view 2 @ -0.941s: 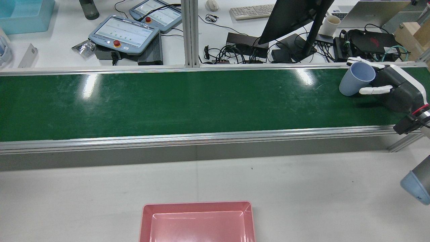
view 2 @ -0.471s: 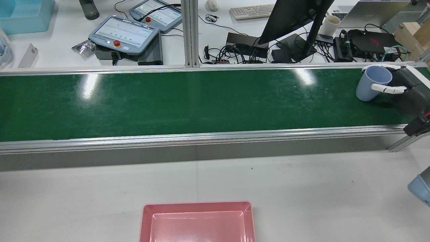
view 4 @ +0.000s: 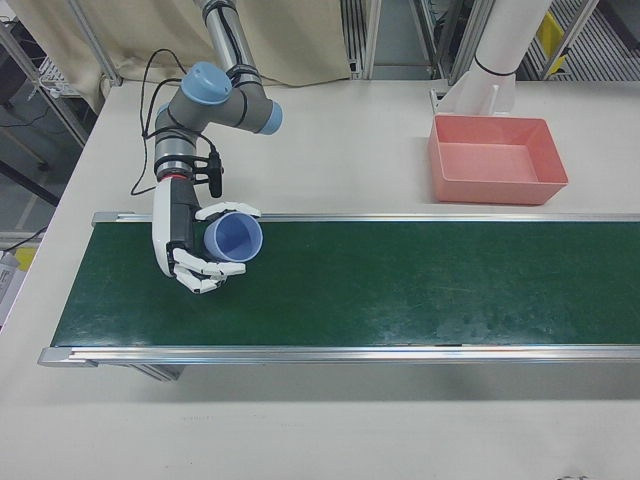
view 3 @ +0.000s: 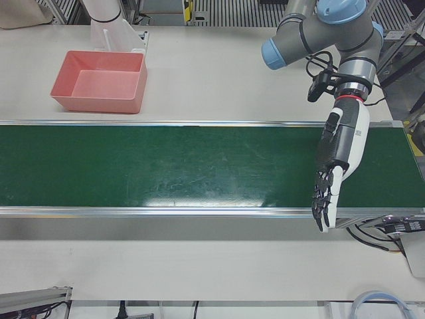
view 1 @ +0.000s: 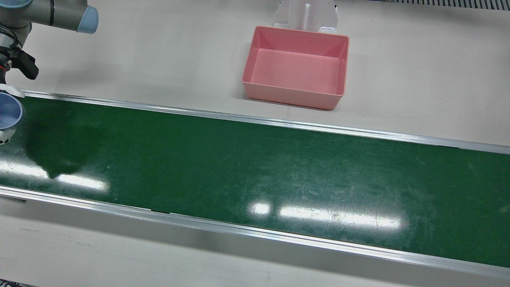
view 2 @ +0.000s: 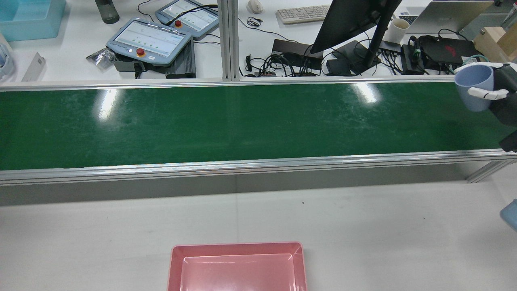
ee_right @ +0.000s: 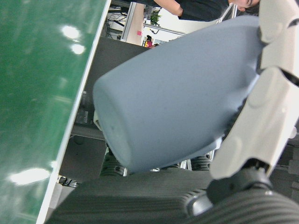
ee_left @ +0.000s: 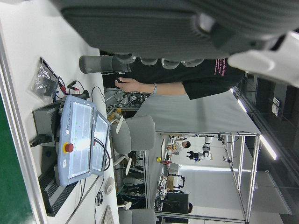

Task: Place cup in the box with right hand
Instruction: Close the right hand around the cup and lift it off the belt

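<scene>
The green belt (view 4: 400, 285) runs the whole width of the station in front of me, scuffed and shining under the lights, with a metal rail along each long edge. On the pale table (view 1: 398, 59) on my side of it sits the pink box (view 4: 497, 160), open at the top and well apart from both my hands.

My right arm (view 4: 215, 105) reaches out over the belt's end on my right side. My left arm (view 3: 325, 30) reaches over the opposite end, and my left hand (view 3: 335, 159) hangs there with its fingers stretched out straight and apart, holding nothing, its fingertips over the belt's far rail.

My right hand (view 4: 190, 245) is wrapped around the blue cup (view 4: 232, 238): white fingers (view 4: 205, 272) curl across one side of its wall and another finger lies across the other side near the rim. The cup is lifted clear of the belt and held roughly upright, its open mouth facing up. In my right hand view its base (ee_right: 112, 126) points down toward the belt. The rear view shows the cup (view 2: 476, 87) at the belt's far edge.
</scene>
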Robot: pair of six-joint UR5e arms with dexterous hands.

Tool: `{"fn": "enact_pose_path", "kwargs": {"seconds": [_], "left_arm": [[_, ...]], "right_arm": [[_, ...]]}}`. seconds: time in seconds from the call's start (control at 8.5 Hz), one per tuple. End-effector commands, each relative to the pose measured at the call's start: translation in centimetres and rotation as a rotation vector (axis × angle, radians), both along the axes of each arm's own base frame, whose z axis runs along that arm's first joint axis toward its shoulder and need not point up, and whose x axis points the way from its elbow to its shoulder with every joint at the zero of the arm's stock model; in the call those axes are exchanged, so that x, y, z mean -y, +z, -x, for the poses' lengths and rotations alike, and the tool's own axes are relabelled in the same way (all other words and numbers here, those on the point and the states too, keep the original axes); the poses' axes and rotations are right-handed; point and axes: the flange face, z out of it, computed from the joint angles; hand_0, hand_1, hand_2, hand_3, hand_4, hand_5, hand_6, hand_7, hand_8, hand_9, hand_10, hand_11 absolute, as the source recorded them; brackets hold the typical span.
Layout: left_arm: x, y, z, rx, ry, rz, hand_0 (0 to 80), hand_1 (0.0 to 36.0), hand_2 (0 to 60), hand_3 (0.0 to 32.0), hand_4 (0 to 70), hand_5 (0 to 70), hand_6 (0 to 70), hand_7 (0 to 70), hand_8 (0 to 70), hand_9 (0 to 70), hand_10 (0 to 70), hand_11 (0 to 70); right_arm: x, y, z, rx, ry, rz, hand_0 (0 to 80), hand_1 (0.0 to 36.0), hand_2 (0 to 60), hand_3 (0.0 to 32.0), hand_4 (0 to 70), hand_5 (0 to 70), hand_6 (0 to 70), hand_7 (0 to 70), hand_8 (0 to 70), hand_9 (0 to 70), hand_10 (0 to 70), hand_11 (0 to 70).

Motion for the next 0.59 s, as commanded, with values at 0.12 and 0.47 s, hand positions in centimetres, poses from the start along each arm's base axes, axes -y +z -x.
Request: {"fn": "enact_pose_path", "kwargs": {"seconds": [0.12, 0.47], "left_arm": [[0.0, 0.0, 0.0, 0.0, 0.0, 0.0, 0.0, 0.0, 0.0, 0.0, 0.0, 0.0, 0.0, 0.0, 0.0, 0.0, 0.0, 0.0], [0.0, 0.0, 0.0, 0.0, 0.0, 0.0, 0.0, 0.0, 0.0, 0.0, 0.0, 0.0, 0.0, 0.0, 0.0, 0.0, 0.0, 0.0]], "right_arm": [[-1.2, -16.5, 0.6, 0.061, -0.022, -0.199, 60.2, 36.0, 60.0, 0.0, 38.7, 22.8, 46.0, 70.0, 70.0, 70.0, 43.2, 63.1], [-6.9, -29.9, 11.3, 0.035, -0.216, -0.389, 65.0, 36.0, 60.0, 0.0, 42.0, 23.5, 46.7, 70.0, 70.0, 70.0, 43.8, 64.0]]}}
